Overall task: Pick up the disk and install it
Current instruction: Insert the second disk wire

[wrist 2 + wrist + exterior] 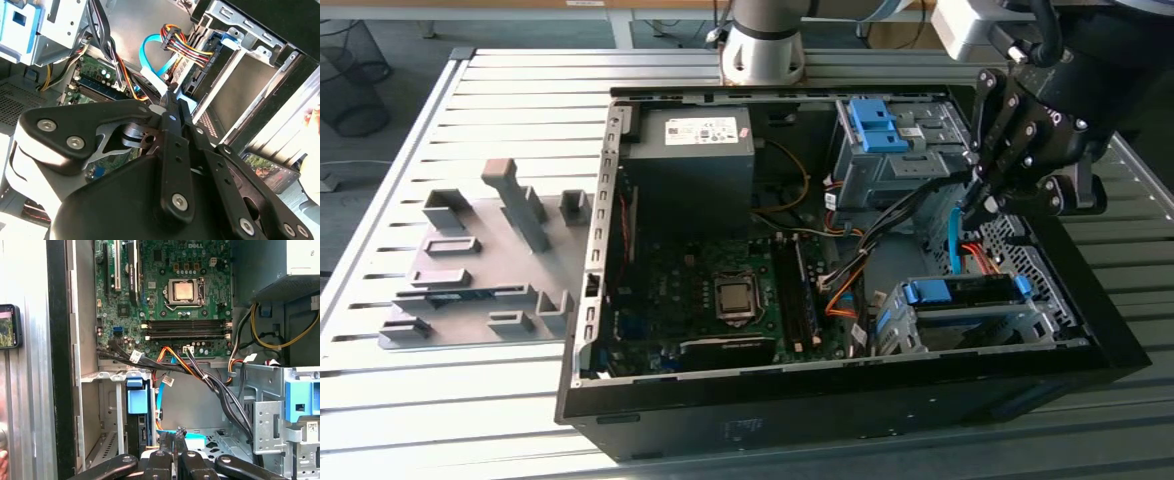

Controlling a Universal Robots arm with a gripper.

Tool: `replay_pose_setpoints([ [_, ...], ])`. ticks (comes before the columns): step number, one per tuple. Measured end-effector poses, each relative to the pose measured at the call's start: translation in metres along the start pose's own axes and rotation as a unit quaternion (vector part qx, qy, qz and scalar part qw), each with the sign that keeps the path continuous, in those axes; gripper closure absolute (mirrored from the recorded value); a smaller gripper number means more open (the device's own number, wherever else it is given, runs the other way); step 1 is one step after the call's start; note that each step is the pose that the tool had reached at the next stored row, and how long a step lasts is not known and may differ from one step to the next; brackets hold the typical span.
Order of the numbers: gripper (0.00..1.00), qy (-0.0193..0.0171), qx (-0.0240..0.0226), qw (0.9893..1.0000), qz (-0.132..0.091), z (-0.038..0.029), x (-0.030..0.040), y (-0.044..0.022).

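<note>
The black open computer case (854, 420) is lying on its side on the slatted metal table (494, 400). The black gripper (979, 203) is hanging over the part of the case at the exterior view's right, above the bundle of coloured cables. Its 2 fingers (172, 117) are standing very narrow, almost pressing on each other in both wrist views, and I am not seeing anything held between them.

The disk in its bright blue plastic carrier frame (961, 292) is sitting inside the lower grey metal bay (987, 330), in the near corner of the case at the exterior view's right. In the first wrist view the blue end of the disk (136, 401) is showing in the bay's slot. The gripper is staying apart from it, not touching.

A flat light blue cable (150, 50) is curving just beside the fingertips. The green motherboard (720, 290) is lying in the middle of the case, and the big grey power-supply box (687, 165) is standing at its far side. Another blue plastic bracket (874, 125) is resting atop the upper grey bay. A grey fixture plate with blocks (480, 270) is lying on the table, at the exterior view's left.
</note>
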State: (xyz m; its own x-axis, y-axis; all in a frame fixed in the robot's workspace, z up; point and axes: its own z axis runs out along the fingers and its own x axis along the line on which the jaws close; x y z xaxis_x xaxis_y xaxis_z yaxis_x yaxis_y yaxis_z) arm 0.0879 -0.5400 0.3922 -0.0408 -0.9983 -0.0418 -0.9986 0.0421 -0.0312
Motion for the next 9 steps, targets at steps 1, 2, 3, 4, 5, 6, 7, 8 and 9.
replay_pose_setpoints([
  [1, 0.82, 0.0000, 0.0010, 1.0000, 0.000, 0.0000, 0.0000, 0.0005],
  [2, 0.82, -0.0001, 0.0015, 1.0000, 0.000, 0.0001, 0.0000, 0.0006],
  [3, 0.82, -0.0001, 0.0016, 1.0000, 0.000, 0.0003, -0.0003, 0.0006],
  [4, 0.82, 0.0001, 0.0016, 1.0000, 0.000, 0.0003, -0.0006, 0.0006],
  [5, 0.82, 0.0000, 0.0016, 1.0000, 0.000, 0.0005, -0.0008, 0.0006],
  [6, 0.82, -0.0001, 0.0016, 1.0000, 0.000, 0.0009, -0.0009, 0.0007],
  [7, 0.82, -0.0001, 0.0016, 1.0000, 0.000, 0.0012, -0.0012, 0.0007],
  [8, 0.75, -0.0001, 0.0016, 1.0000, 0.000, 0.0018, -0.0014, 0.0007],
  [9, 0.75, 0.0000, 0.0016, 1.0000, 0.000, 0.0022, -0.0018, 0.0008],
])
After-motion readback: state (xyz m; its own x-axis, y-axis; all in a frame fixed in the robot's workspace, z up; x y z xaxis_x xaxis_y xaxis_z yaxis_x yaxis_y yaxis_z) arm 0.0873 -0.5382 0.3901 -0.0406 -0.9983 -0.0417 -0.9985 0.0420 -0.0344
